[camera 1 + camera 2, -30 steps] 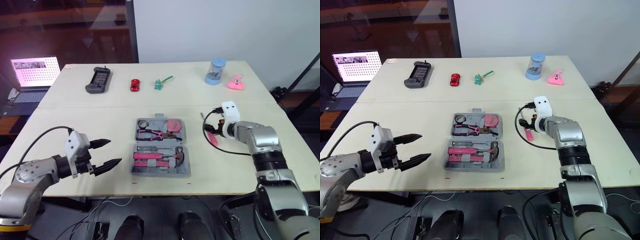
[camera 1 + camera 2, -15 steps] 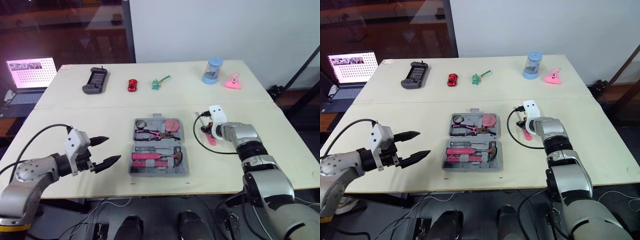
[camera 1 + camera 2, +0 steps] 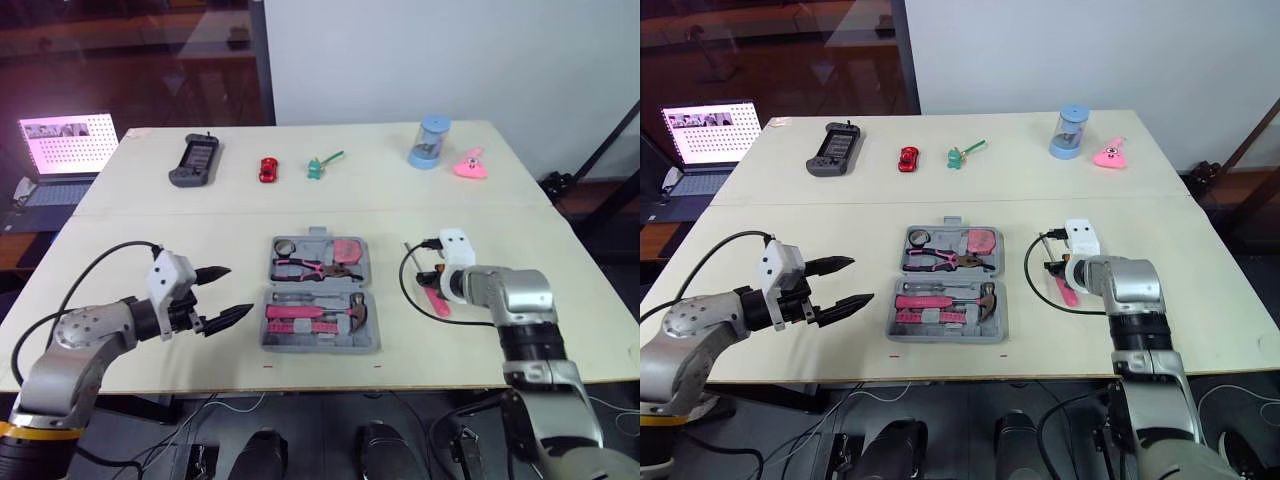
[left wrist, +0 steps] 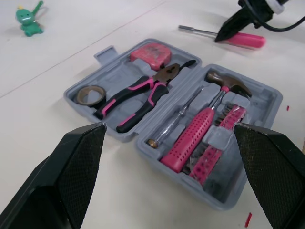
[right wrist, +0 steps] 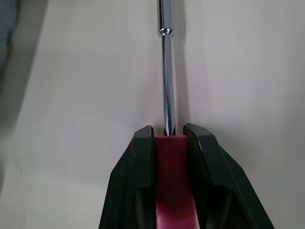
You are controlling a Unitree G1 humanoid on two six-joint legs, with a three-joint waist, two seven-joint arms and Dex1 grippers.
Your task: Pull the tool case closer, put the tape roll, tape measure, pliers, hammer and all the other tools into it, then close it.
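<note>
Laptop point(image 3: 65, 140) sits off the table's point(image 3: 150, 230) far left corner. Left gripper point(image 3: 238, 290) is near the front left, fingers spread wide and holding nothing, tips pointing at the tool case point(image 3: 372, 340) and just short of its left edge, no contact. Along the far edge: grey handheld device point(image 3: 195, 160), red toy car point(image 3: 269, 169), green toy point(image 3: 318, 165). Case lies open and flat at table centre, between the two grippers. Far half has the tape roll point(image 3: 285, 246), pliers point(image 3: 305, 268) and pink tape measure point(image 3: 347, 248). Near half has a slim screwdriver point(image 4: 176, 121), the hammer point(image 3: 320, 312) and a row of pink bits point(image 4: 214, 148). To the right of the case, the right gripper point(image 5: 167, 131) is clamped on the pink handle of a second screwdriver point(image 3: 437, 298), outside the case and close to its right side. Its metal shaft sticks out past the fingertips, low over the table; can't tell whether it's touching. Far right: blue container point(image 3: 430, 143) and pink triangular toy point(image 3: 471, 166).
</note>
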